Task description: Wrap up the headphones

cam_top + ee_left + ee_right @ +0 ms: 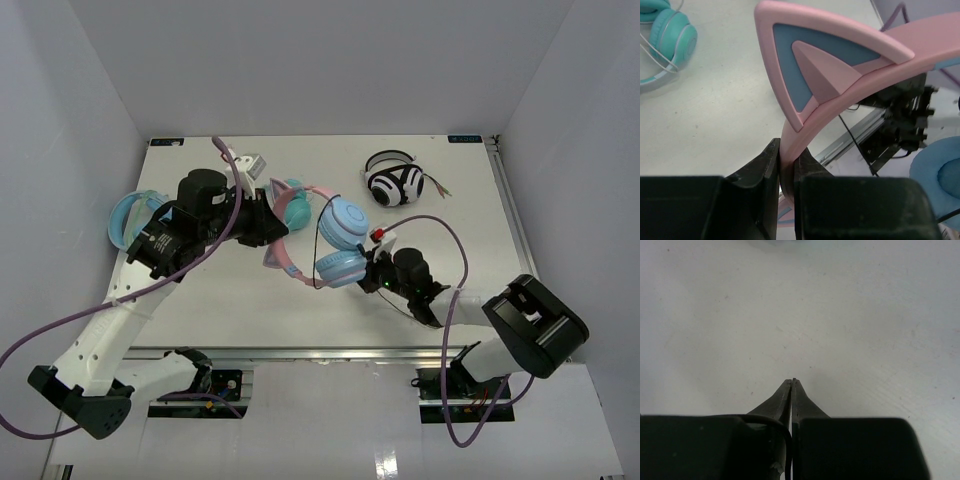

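The headphones point(345, 220) have a pink cat-ear headband point(296, 212) and light blue ear cups. They hang tilted above the table, one cup point(338, 268) lower and nearer the front. My left gripper point(272, 226) is shut on the headband, which fills the left wrist view point(840, 65) and is pinched between the jaws point(786, 150). My right gripper point(368, 277) is beside the lower cup and shut on the thin black cable point(786, 437), which loops over its left finger point(775, 400) and runs in between the closed jaws point(791, 382).
An all-teal cat-ear pair point(290, 190) lies behind the lifted headphones and also shows in the left wrist view point(667, 32). A bulky light blue pair point(135, 215) is at the left. A black-and-white pair point(395, 184) is at the back right.
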